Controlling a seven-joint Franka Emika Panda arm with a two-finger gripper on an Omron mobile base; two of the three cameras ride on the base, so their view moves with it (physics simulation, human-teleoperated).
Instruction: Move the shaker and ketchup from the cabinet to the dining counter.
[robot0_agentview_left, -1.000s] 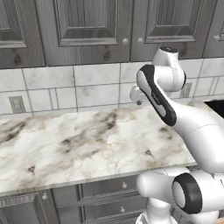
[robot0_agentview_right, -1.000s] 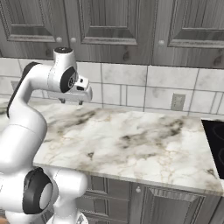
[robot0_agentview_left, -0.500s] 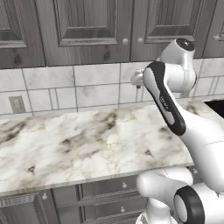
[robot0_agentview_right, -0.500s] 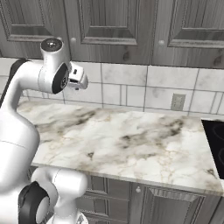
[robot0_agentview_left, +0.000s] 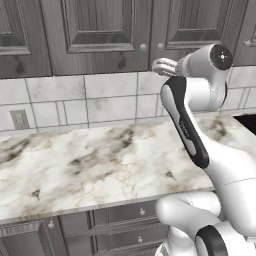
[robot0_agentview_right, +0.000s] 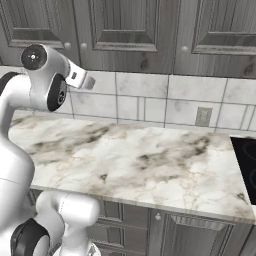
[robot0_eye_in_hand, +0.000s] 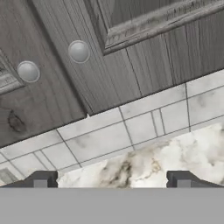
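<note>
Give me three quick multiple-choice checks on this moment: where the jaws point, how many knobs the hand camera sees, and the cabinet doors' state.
1. The gripper faces:
A. dark grey-brown wooden wall cabinet
B. floor
C. stools

2. Small round knobs in the hand view:
A. none
B. two
C. five

3. The cabinet doors are:
A. removed
B. wide open
C. closed

Answers: 1 A, the hand view looks at its panel doors above the white tiled wall. 2 B, one on each side of the seam. 3 C, the doors meet at the seam; the jaws stand open.
</note>
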